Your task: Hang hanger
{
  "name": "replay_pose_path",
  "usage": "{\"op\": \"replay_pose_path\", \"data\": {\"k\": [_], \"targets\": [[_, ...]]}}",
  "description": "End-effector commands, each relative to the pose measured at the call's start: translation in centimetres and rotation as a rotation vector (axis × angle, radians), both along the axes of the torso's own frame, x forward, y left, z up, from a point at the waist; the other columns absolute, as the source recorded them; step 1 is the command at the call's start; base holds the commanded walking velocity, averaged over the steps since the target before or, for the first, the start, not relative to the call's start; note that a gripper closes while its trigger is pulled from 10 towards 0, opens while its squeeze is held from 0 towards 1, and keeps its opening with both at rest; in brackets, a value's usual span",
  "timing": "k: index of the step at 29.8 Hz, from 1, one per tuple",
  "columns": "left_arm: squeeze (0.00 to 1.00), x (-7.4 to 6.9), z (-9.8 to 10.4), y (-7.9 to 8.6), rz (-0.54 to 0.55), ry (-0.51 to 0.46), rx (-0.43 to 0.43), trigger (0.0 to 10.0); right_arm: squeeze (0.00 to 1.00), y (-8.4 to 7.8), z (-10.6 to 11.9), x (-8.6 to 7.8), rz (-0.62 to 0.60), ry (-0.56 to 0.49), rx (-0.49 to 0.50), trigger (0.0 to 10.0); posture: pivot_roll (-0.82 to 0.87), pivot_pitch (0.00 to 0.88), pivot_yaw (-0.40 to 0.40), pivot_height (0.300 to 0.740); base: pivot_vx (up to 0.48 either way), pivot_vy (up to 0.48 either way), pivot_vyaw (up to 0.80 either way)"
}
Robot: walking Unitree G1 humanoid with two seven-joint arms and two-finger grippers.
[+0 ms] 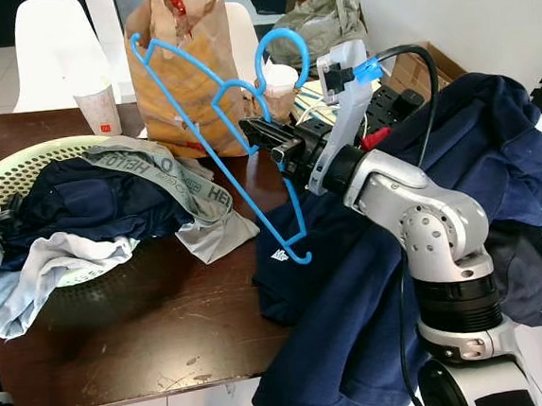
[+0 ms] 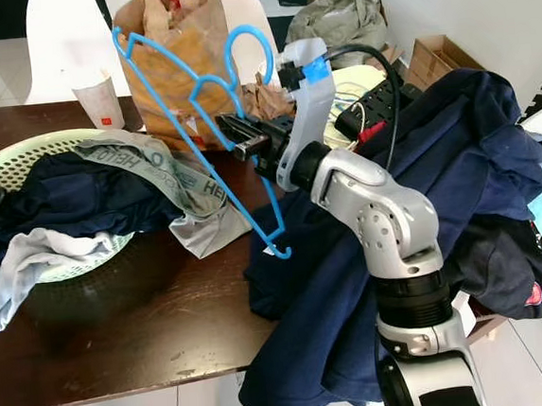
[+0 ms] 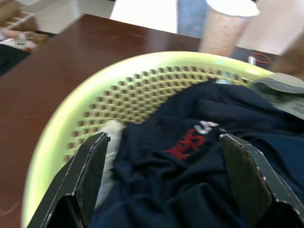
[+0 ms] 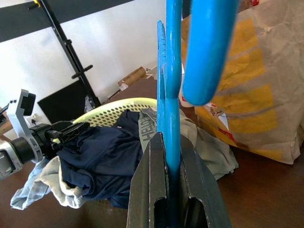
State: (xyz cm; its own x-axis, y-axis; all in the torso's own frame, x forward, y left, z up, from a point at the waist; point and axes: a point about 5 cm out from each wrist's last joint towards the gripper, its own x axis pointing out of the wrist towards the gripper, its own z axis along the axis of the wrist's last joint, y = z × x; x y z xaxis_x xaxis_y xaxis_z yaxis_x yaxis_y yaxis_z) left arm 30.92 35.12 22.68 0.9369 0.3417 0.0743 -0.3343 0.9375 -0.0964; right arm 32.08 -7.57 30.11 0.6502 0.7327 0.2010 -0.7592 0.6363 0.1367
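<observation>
**Hanger held aloft over counter**

Right pincer (image 1: 263,132) pinches the blue hanger (image 1: 207,102), raised and tilted above the dark counter (image 1: 158,327), in front of the brown paper bag (image 1: 182,59). Left pincer (image 3: 164,164), fingers spread, hovers over the navy garment (image 3: 199,175) in the pale green basket (image 1: 21,163). Navy clothing (image 1: 354,281) drapes over the counter's right edge.

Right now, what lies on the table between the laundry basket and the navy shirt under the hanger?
A grey garment printed HELLO spills from the laundry basket toward the navy shirt; then bare table, in both eye views.
</observation>
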Motion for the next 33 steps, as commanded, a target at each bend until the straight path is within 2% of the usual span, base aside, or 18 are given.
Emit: {"op": "replay_pose_path", "data": {"k": [1,11,15,20,23,24,25,26,27,33], "targets": [[0.00,0.3,0.0,-0.4,-0.021,-0.015,-0.008,10.0,0.00,0.0,0.5,-0.3,0.006,-0.018,0.004,10.0,-0.09,0.191,-0.051,0.740,0.000,0.000,0.00],[0.00,1.0,0.7,-2.2,-0.100,-0.079,0.046,10.0,0.00,0.1,0.6,-0.8,0.011,-0.014,0.001,10.0,-0.09,0.179,-0.048,0.740,0.000,0.000,0.00],[0.00,1.0,-0.5,-2.7,-0.102,-0.052,0.031,10.0,0.00,0.1,0.6,-0.8,0.009,-0.014,0.002,10.0,-0.08,0.173,-0.044,0.740,0.000,0.000,0.00],[0.00,0.7,-2.6,-4.3,-0.091,0.017,0.004,10.0,0.00,0.2,0.6,-0.8,0.009,-0.016,-0.008,10.0,-0.08,0.168,-0.043,0.740,0.000,0.000,0.00],[0.00,0.5,-2.9,-4.5,-0.064,0.023,0.000,10.0,0.00,0.3,0.7,-0.8,0.008,-0.015,-0.011,10.0,-0.08,0.167,-0.044,0.740,0.000,0.000,0.00],[0.00,0.3,-2.8,-4.7,-0.044,0.023,-0.002,4.5,0.00,0.3,0.7,-0.7,0.007,-0.015,-0.012,10.0,-0.08,0.169,-0.042,0.740,0.000,0.000,0.00],[0.00,0.3,-2.8,-4.7,-0.044,0.023,-0.002,4.5,0.00,0.3,0.7,-0.7,0.007,-0.015,-0.012,10.0,-0.08,0.169,-0.042,0.740,0.000,0.000,0.00],[0.00,0.2,-2.7,-4.9,-0.028,0.020,0.004,1.6,0.00,0.2,0.7,-0.6,0.005,-0.016,-0.011,10.0,-0.08,0.167,-0.043,0.740,0.000,0.000,0.00],[0.00,0.0,-2.5,-5.0,-0.008,0.020,0.011,0.0,0.00,0.2,0.8,-0.5,0.003,-0.017,-0.012,10.0,-0.08,0.161,-0.042,0.740,0.000,0.000,0.00],[0.00,-0.1,-1.8,-4.7,0.023,0.013,0.020,0.0,0.00,0.3,0.8,-0.4,0.006,-0.023,-0.011,10.0,-0.08,0.144,-0.038,0.740,0.000,0.000,0.00]]}}
